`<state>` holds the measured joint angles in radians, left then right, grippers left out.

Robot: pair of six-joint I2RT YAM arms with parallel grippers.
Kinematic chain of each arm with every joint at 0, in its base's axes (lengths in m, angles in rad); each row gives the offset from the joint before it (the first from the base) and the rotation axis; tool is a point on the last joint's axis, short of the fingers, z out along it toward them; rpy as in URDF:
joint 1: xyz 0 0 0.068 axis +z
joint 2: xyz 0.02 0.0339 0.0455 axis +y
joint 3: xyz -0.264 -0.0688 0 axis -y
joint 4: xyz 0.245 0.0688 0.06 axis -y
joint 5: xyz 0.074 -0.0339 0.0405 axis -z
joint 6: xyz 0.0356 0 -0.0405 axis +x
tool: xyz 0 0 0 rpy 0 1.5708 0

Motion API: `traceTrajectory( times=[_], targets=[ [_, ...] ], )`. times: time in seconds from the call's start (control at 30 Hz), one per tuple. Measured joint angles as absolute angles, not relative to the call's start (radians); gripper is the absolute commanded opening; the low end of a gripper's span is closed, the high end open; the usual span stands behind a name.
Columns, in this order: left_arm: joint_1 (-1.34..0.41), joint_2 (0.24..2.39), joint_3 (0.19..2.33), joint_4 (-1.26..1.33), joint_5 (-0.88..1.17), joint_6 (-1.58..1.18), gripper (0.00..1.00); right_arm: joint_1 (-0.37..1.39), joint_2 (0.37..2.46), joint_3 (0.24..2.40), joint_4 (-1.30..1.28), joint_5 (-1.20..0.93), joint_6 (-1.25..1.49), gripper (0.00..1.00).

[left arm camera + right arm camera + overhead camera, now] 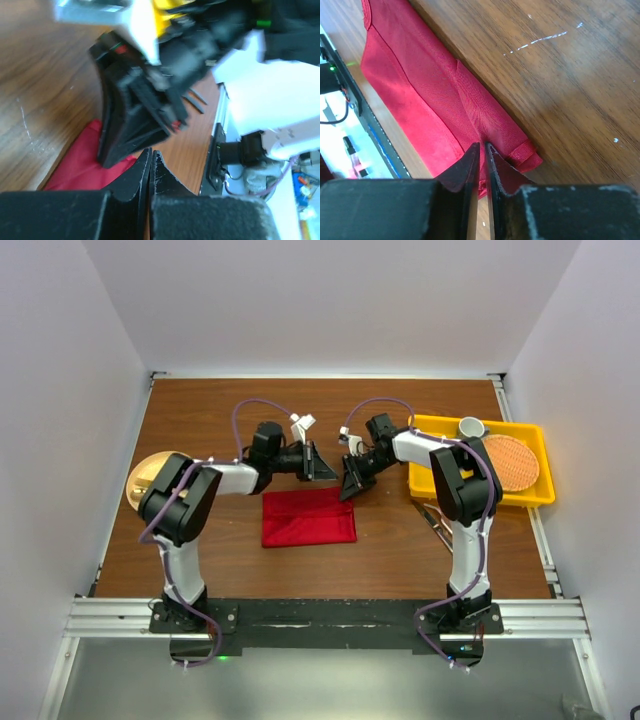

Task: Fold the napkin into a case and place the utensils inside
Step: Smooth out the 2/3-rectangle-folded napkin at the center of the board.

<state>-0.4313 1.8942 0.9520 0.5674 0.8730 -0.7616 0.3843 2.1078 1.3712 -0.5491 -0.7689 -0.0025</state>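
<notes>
A gold plate (148, 478) sits at the table's left edge as the left gripper (150, 152), jaws clenched on nothing visible, hangs over the far edge of the deep-red napkin (308, 518), which lies as a folded rectangle on the wood at centre, between the two arms; just to its right, the right gripper (482, 146) bears down on the cloth's far right corner, jaws drawn to a thin slit over a raised crease, though whether fabric is actually pinched cannot be told; the utensils (437, 520) wait on the table beside the right arm's base, near the yellow tray (428, 456) holding an orange woven mat (511, 462). With the two grippers this close, a lift or pull could likely knock them together, or a shallow pinch could slip and undo the fold
</notes>
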Motion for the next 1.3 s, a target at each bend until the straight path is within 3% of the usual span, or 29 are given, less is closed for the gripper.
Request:
traceTrajectory(
  times=[0.4, 0.63, 0.67, 0.77, 0.87, 1.3],
  targets=[
    [-0.508, 2.07, 1.034, 0.366, 0.698, -0.772, 0.0, 0.385, 2.08, 1.33, -0.498, -0.761, -0.008, 0.0],
    [-0.521, 2.093, 1.105, 0.276, 0.675, -0.739, 0.0, 0.383, 2.038, 1.32, -0.545, -0.78, -0.039, 0.2],
    [-0.521, 2.093, 1.105, 0.275, 0.675, -0.739, 0.0, 0.38, 2.027, 1.322, -0.55, -0.793, -0.025, 0.27],
    [-0.521, 2.092, 1.104, 0.274, 0.673, -0.736, 0.0, 0.369, 1.993, 1.34, -0.542, -0.831, 0.033, 0.31],
    [-0.521, 2.092, 1.104, 0.274, 0.673, -0.736, 0.01, 0.358, 1.98, 1.364, -0.509, -0.857, 0.081, 0.28],
    [-0.517, 2.092, 1.102, 0.288, 0.685, -0.741, 0.26, 0.339, 2.075, 1.262, -0.498, -0.861, 0.114, 0.14]
  ],
)
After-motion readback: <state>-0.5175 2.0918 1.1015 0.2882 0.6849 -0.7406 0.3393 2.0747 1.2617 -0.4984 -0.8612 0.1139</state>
